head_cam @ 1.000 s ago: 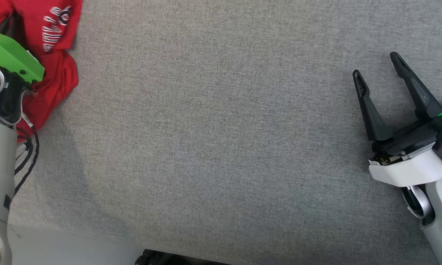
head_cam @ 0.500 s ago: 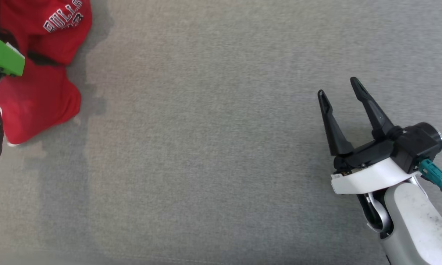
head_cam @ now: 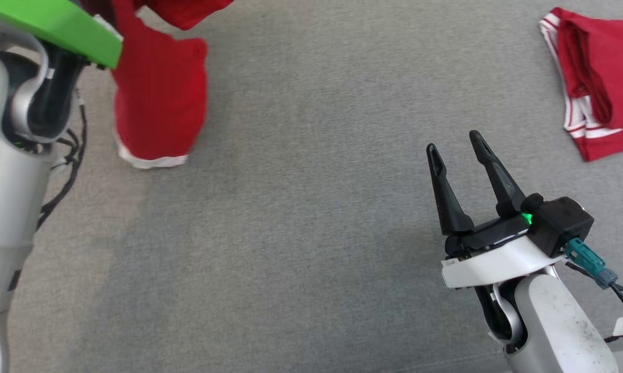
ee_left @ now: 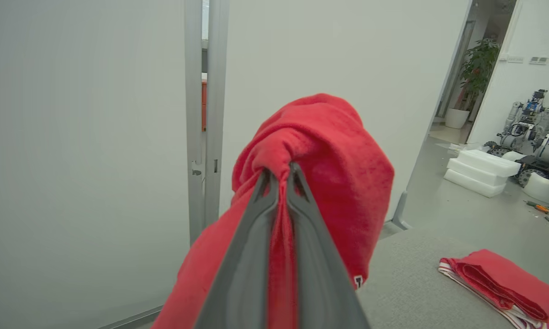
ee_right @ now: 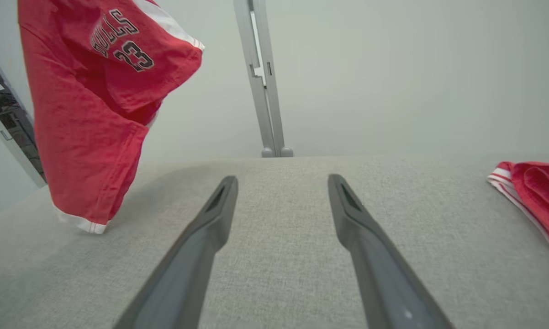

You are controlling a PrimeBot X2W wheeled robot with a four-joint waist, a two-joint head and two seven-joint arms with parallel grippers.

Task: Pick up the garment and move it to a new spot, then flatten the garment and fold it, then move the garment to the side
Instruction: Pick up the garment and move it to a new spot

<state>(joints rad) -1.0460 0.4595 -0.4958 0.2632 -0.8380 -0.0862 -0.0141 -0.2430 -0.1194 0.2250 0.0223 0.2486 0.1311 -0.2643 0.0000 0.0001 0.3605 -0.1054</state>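
Head view: two garments, hanging garment [head_cam: 158,109] pinched in left tool [ee_left: 279,172], folded garment [head_cam: 607,67]; right tool [head_cam: 453,141] spread.

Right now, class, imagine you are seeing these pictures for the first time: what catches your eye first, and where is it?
The red garment printed with the number 23 stands out first, bunched in the shut left gripper and hanging over the left of the grey table. Next comes a second garment, red with white stripes, lying folded at the table's far right, and the right gripper, open and empty above bare cloth.
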